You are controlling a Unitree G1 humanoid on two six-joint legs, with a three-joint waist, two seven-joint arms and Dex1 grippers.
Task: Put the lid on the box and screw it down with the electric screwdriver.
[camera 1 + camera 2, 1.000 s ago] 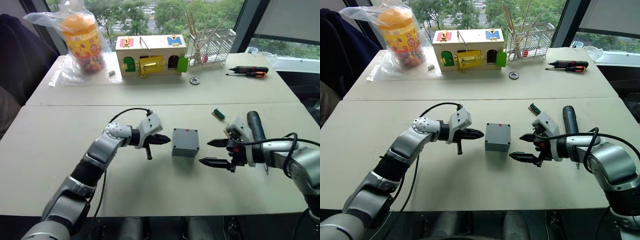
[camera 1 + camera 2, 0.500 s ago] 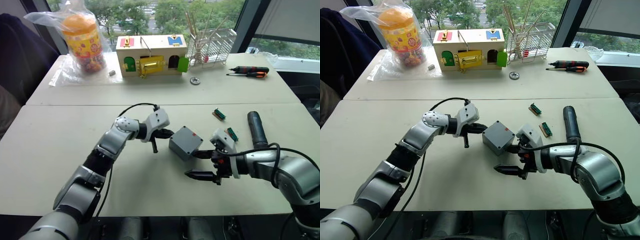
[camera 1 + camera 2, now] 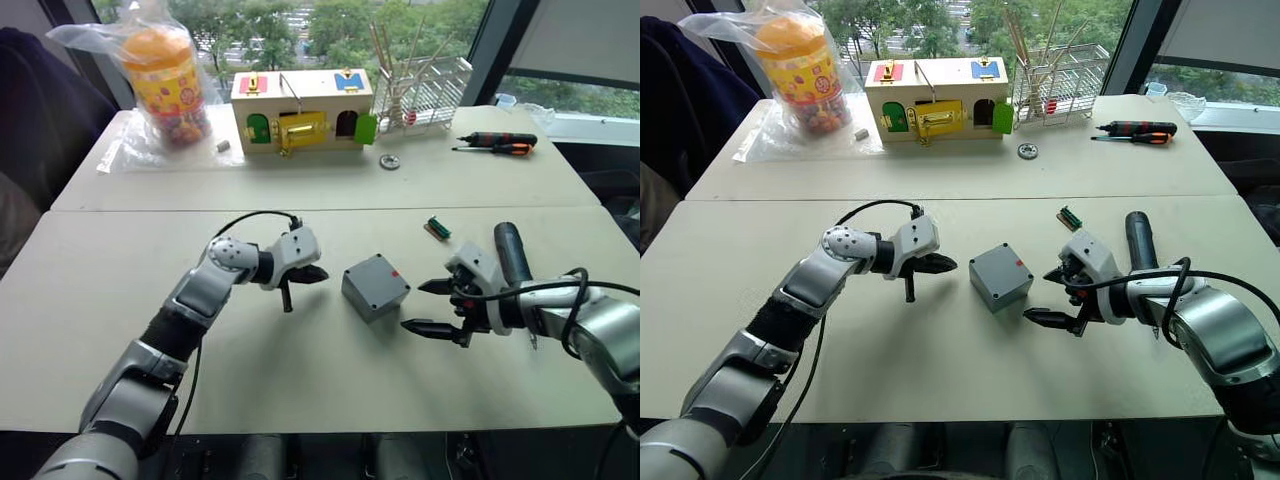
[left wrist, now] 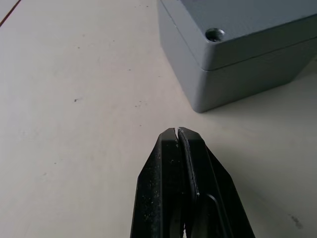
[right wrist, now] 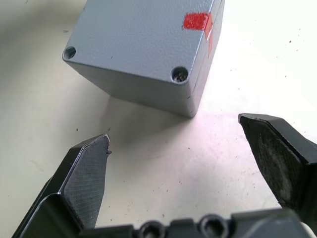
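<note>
The grey box (image 3: 378, 300) sits mid-table, turned at an angle, with the lid (image 3: 372, 273) lying on top of it, red mark toward the right. The lid's (image 5: 143, 34) corner screw holes look empty in the right wrist view. My left gripper (image 3: 316, 273) is shut with nothing in it, a short way left of the box (image 4: 247, 84). My right gripper (image 3: 417, 306) is open just right of the box, not touching it. The electric screwdriver (image 3: 511, 251) lies on the table beyond my right arm.
At the back stand a wooden box with coloured doors (image 3: 300, 110), a bagged jar (image 3: 165, 75) and a wire rack (image 3: 425, 85). Hand screwdrivers (image 3: 495, 142) lie back right. A green connector strip (image 3: 436, 228) lies near the electric screwdriver.
Both grippers closed in on the box and turned it, then drew back, the left one leftward and the right one rightward. The box stays at its new angle.
</note>
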